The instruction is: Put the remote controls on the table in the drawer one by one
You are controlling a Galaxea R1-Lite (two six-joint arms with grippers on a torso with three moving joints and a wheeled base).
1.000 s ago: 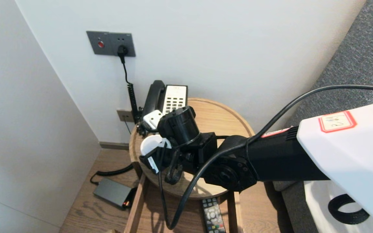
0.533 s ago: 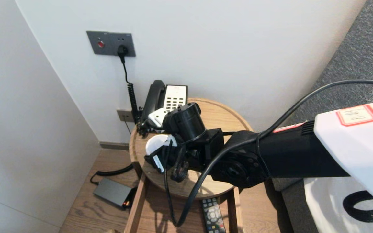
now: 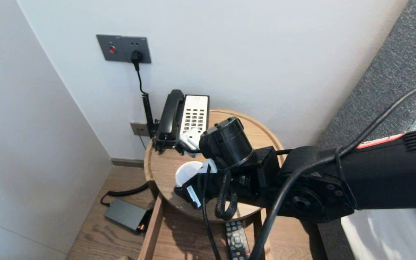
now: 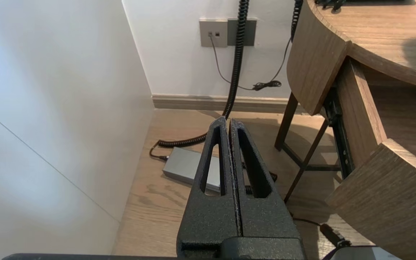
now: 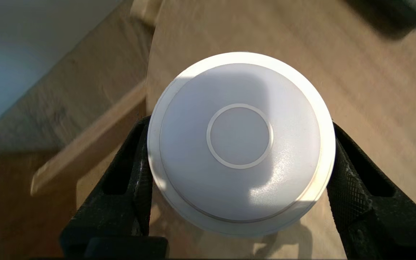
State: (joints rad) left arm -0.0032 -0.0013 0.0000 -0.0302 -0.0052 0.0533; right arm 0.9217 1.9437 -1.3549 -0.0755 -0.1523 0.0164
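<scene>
Round table [image 3: 258, 126] stood by wall, phone [image 3: 186, 115] at its back edge. Right gripper [image 5: 242, 173] hung over table's front-left part, jaws spread wide, clamped on both sides of white round object. Object was tipped, flat face toward wrist; contact with tabletop unclear. Left gripper [image 4: 228, 124] was parked low beside table, fingers pressed together, nothing held. Remote [image 3: 237, 240] lay in table's open drawer.

Hotel room, round bedside table [image 3: 261, 132], corded phone [image 3: 193, 112]
</scene>
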